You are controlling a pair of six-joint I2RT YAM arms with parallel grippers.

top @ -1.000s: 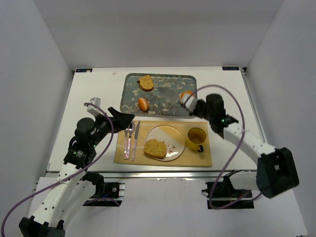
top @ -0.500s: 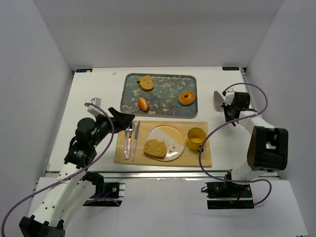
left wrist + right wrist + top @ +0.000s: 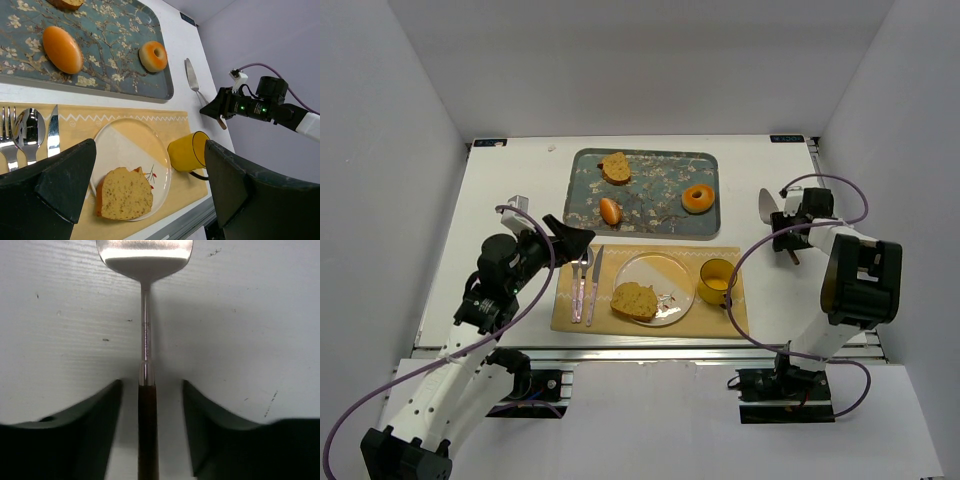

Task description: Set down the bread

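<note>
One slice of bread (image 3: 634, 300) (image 3: 125, 195) lies on the front left of the white plate (image 3: 665, 272) (image 3: 127, 142). A second slice (image 3: 615, 167) rests on the far part of the patterned tray (image 3: 650, 222). My left gripper (image 3: 570, 238) (image 3: 150, 145) hangs open and empty above the cutlery, left of the plate. My right gripper (image 3: 786, 228) (image 3: 151, 386) is low over the table at the right, open. A dark-handled spatula (image 3: 767, 205) (image 3: 147, 405) lies flat between its fingers with a gap on each side.
On the tray also sit an orange roll (image 3: 610, 210) (image 3: 62, 49) and a glazed doughnut (image 3: 697, 198) (image 3: 153, 55). A yellow cup (image 3: 715, 281) (image 3: 187, 150) stands right of the plate on the tan placemat (image 3: 740, 320). Fork, spoon and knife (image 3: 583, 285) lie at the mat's left.
My right arm swung back from the tray's doughnut corner to the table's right side, laid the spatula down and opened its jaws. The left arm barely moved.
</note>
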